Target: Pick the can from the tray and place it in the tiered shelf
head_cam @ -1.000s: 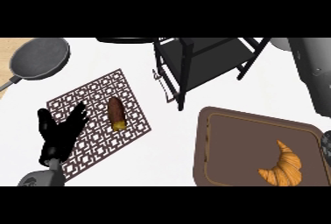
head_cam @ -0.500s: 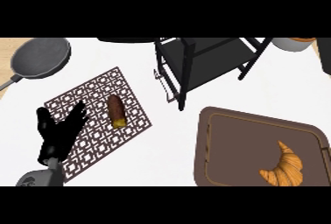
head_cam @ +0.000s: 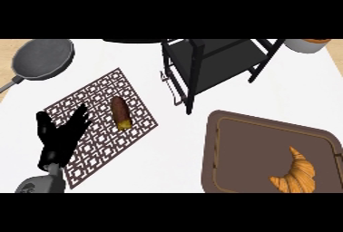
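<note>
**Spotter:** Where was your hand just then?

**Operator:** My left hand (head_cam: 59,138) was near and to the left, over the near end of the patterned mat (head_cam: 97,97). Its fingers were straight and spread, holding nothing. My right hand didn't show in the head view at all.

**Spotter:** And the can?

**Operator:** I couldn't find one. The brown tray (head_cam: 209,154), near right, carried only a croissant (head_cam: 298,174) toward its near right corner. The one roughly cylindrical thing was a short brown roll (head_cam: 120,113) lying on the mat, just beyond my fingertips and well apart from the tray. I couldn't say it was a can.

**Spotter:** So how did you read the step?

**Operator:** As a search before any reach. I judged I shouldn't curl the fingers on anything until I was sure of the target. If that roll was the thing, it lay on its side, so I'd have come down across its length. Thumb on one side, fingers on the other, then a straight lift off the mat.

**Spotter:** Then the shelf?

**Operator:** The black tiered shelf (head_cam: 214,59) stood far, about centre, right of the mat. Its uprights called for a level entry between them, and the carry had to keep away from the pan (head_cam: 43,59) at far left.
</note>
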`<state>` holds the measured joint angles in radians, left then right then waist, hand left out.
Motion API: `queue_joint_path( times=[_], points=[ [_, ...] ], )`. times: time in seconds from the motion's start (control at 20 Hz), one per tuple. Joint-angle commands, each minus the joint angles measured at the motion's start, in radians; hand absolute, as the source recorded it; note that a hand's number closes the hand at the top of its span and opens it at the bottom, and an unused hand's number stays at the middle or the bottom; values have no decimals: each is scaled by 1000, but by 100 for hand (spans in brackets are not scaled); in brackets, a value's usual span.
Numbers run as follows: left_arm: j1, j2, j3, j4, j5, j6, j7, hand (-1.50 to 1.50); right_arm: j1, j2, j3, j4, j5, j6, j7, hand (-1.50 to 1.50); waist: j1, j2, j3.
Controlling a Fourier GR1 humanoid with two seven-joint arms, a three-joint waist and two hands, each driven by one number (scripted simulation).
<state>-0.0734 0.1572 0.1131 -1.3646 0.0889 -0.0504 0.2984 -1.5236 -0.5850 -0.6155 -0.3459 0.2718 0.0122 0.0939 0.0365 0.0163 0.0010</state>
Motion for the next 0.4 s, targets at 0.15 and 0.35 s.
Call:
queue_joint_path(
  times=[0.15, 0.35],
  points=[
    [53, -23, -25, -4, -19, 3, -15, 0, 38, -197, -60, 68, -57, 162, 8, -150, 12, 4, 0],
    [-6, -41, -32, 12, -23, 23, 5, 0, 92, -239, -75, 98, -76, 248, -52, -150, 12, 10, 1]
  ],
)
